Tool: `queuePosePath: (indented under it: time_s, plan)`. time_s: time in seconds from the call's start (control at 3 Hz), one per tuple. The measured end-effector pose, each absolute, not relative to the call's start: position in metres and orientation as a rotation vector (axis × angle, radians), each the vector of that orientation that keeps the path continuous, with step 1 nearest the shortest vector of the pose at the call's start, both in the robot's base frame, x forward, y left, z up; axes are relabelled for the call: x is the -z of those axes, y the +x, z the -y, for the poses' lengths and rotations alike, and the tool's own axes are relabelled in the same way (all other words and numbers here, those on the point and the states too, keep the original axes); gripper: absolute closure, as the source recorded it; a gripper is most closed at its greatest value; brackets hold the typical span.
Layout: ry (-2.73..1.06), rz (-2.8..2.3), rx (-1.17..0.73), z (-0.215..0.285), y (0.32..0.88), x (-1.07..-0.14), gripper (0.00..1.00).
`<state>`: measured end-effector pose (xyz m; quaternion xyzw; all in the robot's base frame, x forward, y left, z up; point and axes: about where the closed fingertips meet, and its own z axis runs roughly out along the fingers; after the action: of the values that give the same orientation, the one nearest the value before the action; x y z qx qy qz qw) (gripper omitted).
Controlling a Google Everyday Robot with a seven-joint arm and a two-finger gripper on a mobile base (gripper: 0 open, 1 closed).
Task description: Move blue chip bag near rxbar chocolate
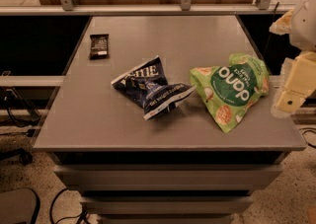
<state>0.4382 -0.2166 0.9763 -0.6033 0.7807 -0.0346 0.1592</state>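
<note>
Grey table (94,114) holds blue chip bag (150,88), rxbar chocolate (98,46); claw (292,94) at right, opening unclear.

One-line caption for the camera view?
Blue chip bag beside a green bag on the table, rxbar chocolate far left; gripper beyond right edge.

Dim warm light, gripper (292,92) pale at right edge.

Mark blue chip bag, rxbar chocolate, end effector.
blue chip bag (150,87): camera view, middle of the crumpled foil.
rxbar chocolate (98,46): camera view, wrapper centre.
end effector (290,97): camera view, right edge beside the table (98,124), its pale lower end.
</note>
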Motion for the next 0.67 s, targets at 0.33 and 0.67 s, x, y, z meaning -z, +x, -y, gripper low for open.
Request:
queuePosePath:
  time_s: [0.33, 0.67]
  plan:
    - [-1.724, -2.231, 0.099, 0.217, 0.438, -0.976, 0.00]
    - [-1.683, -2.259, 0.093, 0.202, 0.444, -0.973, 0.00]
